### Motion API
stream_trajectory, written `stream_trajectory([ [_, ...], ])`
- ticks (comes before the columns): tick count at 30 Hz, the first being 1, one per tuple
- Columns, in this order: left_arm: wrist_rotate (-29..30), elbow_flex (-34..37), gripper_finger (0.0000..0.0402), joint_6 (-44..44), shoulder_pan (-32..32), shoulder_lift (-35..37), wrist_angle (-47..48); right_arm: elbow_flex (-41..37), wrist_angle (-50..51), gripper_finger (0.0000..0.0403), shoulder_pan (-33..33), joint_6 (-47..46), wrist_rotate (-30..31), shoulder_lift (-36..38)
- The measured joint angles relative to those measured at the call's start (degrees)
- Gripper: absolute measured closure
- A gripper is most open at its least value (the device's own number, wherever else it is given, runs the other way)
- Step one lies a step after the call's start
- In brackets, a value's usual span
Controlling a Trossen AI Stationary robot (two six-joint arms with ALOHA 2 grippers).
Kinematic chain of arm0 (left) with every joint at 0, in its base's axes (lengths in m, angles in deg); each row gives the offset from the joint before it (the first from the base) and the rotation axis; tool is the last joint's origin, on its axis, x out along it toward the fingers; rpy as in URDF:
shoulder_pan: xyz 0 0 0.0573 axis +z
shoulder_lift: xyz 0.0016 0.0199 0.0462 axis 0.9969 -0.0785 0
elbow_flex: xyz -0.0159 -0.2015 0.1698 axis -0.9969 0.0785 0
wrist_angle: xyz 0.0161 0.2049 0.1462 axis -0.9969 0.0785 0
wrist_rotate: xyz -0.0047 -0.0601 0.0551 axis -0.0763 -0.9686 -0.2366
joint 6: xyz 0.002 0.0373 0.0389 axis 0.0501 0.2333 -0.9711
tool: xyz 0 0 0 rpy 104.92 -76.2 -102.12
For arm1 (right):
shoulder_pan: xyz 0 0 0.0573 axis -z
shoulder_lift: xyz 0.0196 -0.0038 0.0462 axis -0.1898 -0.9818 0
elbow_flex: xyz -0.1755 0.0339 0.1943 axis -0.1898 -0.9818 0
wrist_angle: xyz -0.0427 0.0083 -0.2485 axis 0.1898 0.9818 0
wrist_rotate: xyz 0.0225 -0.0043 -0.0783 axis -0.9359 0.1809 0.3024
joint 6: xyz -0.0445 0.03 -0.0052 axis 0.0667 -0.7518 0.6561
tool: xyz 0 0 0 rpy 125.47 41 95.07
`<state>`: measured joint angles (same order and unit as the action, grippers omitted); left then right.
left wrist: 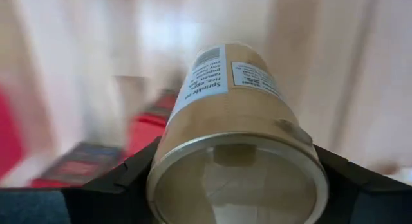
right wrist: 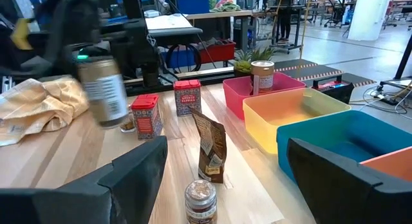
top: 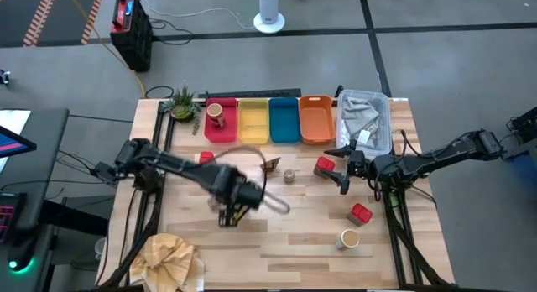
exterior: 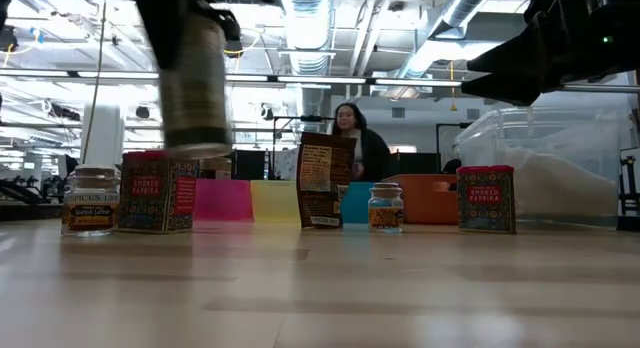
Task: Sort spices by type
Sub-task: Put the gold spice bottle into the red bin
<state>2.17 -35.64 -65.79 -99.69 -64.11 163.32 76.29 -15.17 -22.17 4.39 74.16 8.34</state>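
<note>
My left gripper is over the table's middle, shut on a tan cylinder with a white label. The cylinder is also in the low view and the right wrist view. My right gripper is open and empty beside a red pack. On the table stand a brown pouch, a small jar, a second red pack, a tan cylinder, and a red pack partly under my left arm. Another cylinder stands in the red bin. My left gripper pinches the tan cylinder between its two fingers, one on each side of its wall near the clear-capped upper end. The fingers come from above, pointing down. The cylinder hangs upright below them, its lower end clear of the table.
Red, yellow, blue and orange bins line the far edge, with a clear tub holding cloth at their right. A plant stands far left, crumpled tan cloth near left. A person is behind the table.
</note>
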Motion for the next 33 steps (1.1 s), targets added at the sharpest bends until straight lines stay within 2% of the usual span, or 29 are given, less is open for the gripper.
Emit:
stream_trajectory([
  [6,4.99,-0.11,0.0134,-8.96,11.26,0.00,4.13,-0.04,-0.26,0.0049,0.01,0.35,0.00,0.00],
  [21,6.26,-0.11,0.0134,-23.82,36.96,0.00,1.60,0.02,0.76,0.0049,-0.03,-0.84,0.00,0.00],
  [33,4.03,-0.11,0.0134,-32.03,45.90,0.00,1.32,-0.02,0.06,0.0049,2.55,-1.31,-0.01,0.00],
])
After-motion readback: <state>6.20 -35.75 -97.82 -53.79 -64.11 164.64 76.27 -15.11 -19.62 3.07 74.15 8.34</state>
